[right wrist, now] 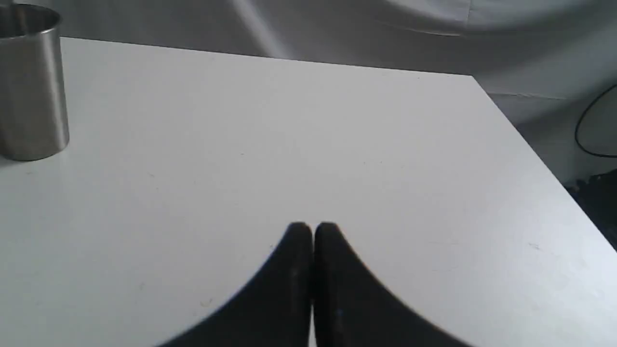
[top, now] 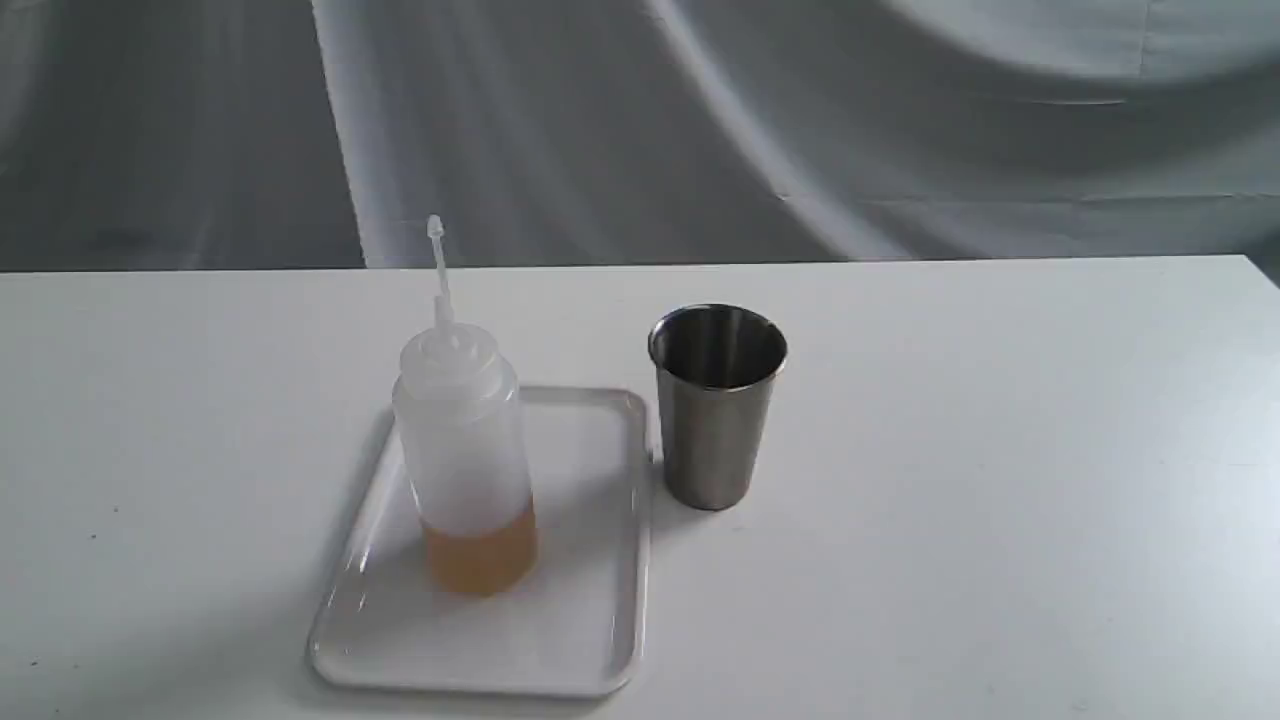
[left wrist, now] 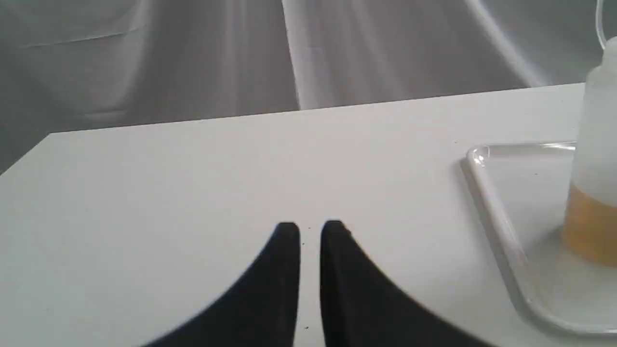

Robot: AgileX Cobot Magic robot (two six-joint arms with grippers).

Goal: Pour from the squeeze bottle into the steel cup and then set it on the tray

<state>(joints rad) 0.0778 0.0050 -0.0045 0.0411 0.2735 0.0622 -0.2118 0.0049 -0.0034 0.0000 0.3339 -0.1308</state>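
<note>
Table (top: 1000,450): white, flat top, carrying everything listed; its far edge runs in front of a grey cloth backdrop.

Tray (top: 590,620): white, glossy, low rim, rounded corners. It lies flat on the table, left of the middle and well clear of the far edge.

Bottle (top: 465,450): whitish soft plastic with a long thin nozzle pointing up. It stands upright on the tray, closer to the tray's left rim than its right. Amber liquid fills only the bottom part.

Cup (top: 715,430): steel, no handle, upright on the bare table just beside the tray's far right corner. Whether it touches the rim cannot be told.

Left gripper (left wrist: 311,229): black fingers drawn almost together with a thin slit between them, holding nothing. It is over bare table on the left part. The bottle is well apart from it, with the tray's rim lying between the two.

Right gripper (right wrist: 313,229): fingers pressed together and empty, over bare table towards the right edge. The cup stands well apart from it.
</note>
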